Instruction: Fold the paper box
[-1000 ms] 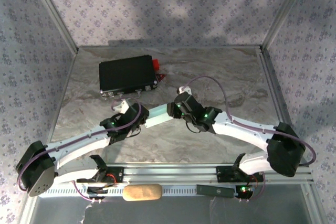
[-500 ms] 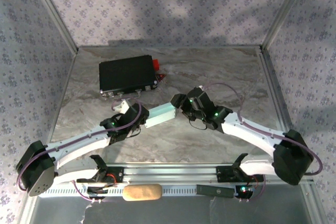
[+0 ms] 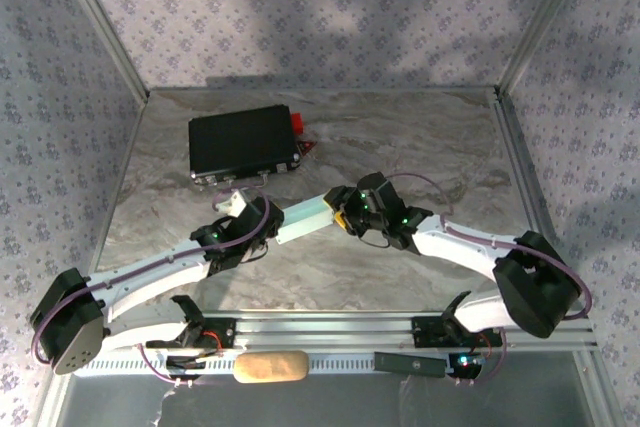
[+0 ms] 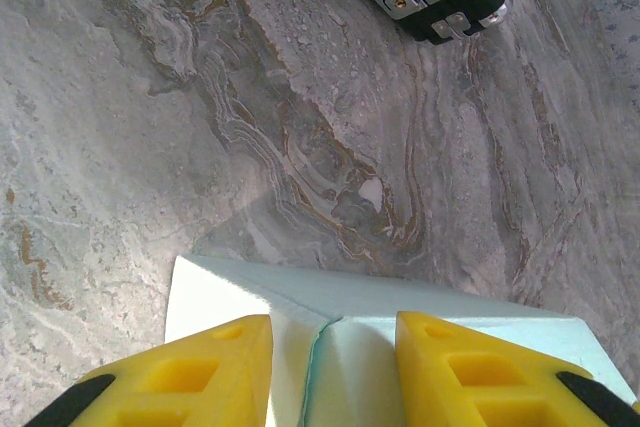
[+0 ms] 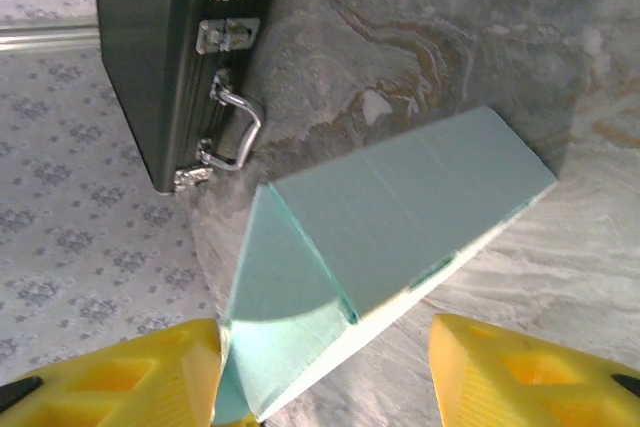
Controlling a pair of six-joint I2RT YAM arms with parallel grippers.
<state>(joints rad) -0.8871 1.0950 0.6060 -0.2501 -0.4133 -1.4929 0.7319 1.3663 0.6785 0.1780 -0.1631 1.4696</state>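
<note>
— In the middle of the table, slightly to the near side: is that the paper box (image 3: 305,219)?

— Yes. It is pale blue card, long and narrow, running from near-left to far-right between the two arms. I can't tell whether it rests on the surface or hangs just above it.

— What shape is it in?

— The right wrist view shows a long creased panel on top. A curved-edged flap (image 5: 280,287) is angled out at the end nearest that camera.

— Who has hold of it?

— The left gripper (image 4: 334,372) does. Its yellow fingers (image 4: 190,372) are pressed onto the card at the box's near-left end, with a seam in the card between them.

— And the other one?

— The right gripper (image 5: 322,377) is at the far-right end with its jaws apart. One finger is beside the flap. The other stands clear of the card, with bare marble showing between them.

— What's around them?

— A black case (image 3: 243,142) with a red object beside it lies flat to the far left, apart from the box. Its metal handle (image 5: 235,127) and latches face the near side.

— And beyond that?

— The grey marbled table (image 3: 430,147) is enclosed by flower-patterned walls (image 3: 300,7). A tan oblong pad (image 3: 270,367) lies on the near rail between the arm bases.
</note>
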